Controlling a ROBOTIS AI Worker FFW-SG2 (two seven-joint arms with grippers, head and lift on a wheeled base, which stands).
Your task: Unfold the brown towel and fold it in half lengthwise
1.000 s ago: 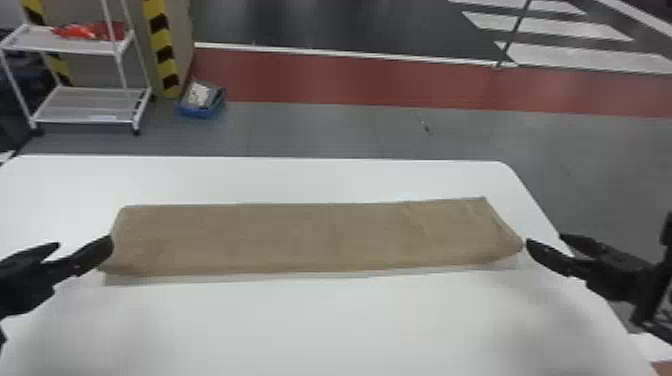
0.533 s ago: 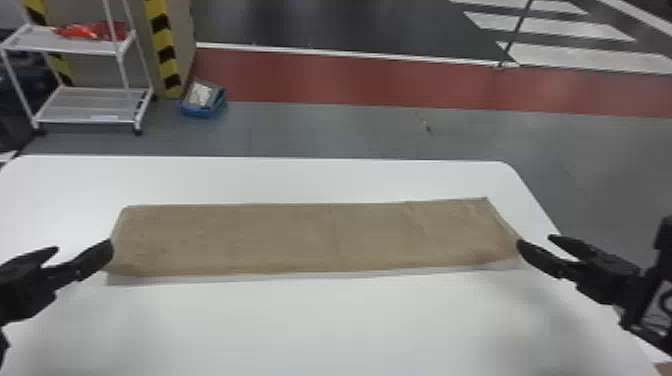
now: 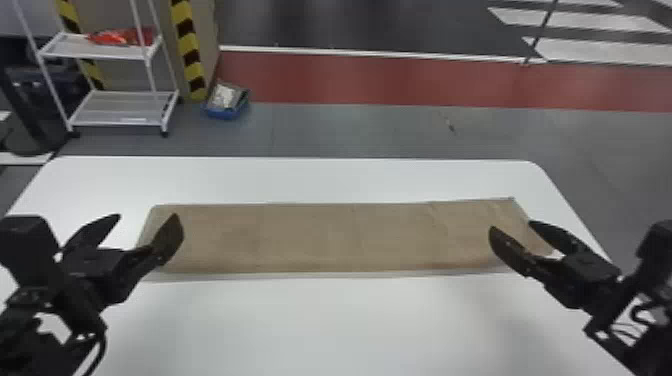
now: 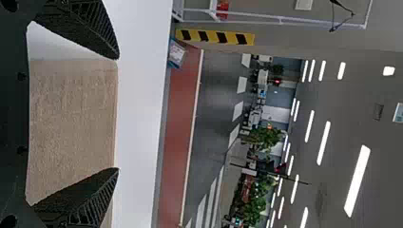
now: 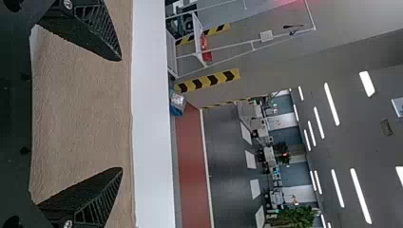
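The brown towel (image 3: 330, 237) lies flat on the white table as a long strip running left to right. Over its left end my left gripper (image 3: 145, 225) stands open, one finger above the towel and the other beyond its edge. My right gripper (image 3: 515, 232) is open over the right end. In the left wrist view the towel (image 4: 71, 114) shows between the spread fingers of my left gripper (image 4: 118, 114). Likewise in the right wrist view, towel (image 5: 81, 109) lies behind the gap of my right gripper (image 5: 121, 114), with nothing pinched.
The white table (image 3: 320, 320) extends in front of the towel and behind it, its right edge close to my right arm. Beyond the table, on the floor, stand a white shelf cart (image 3: 120, 107) and a blue box (image 3: 226, 102).
Both grippers have moved inward over the towel's ends, and their fingers appear farther up in the head view. The towel's outline looks the same.
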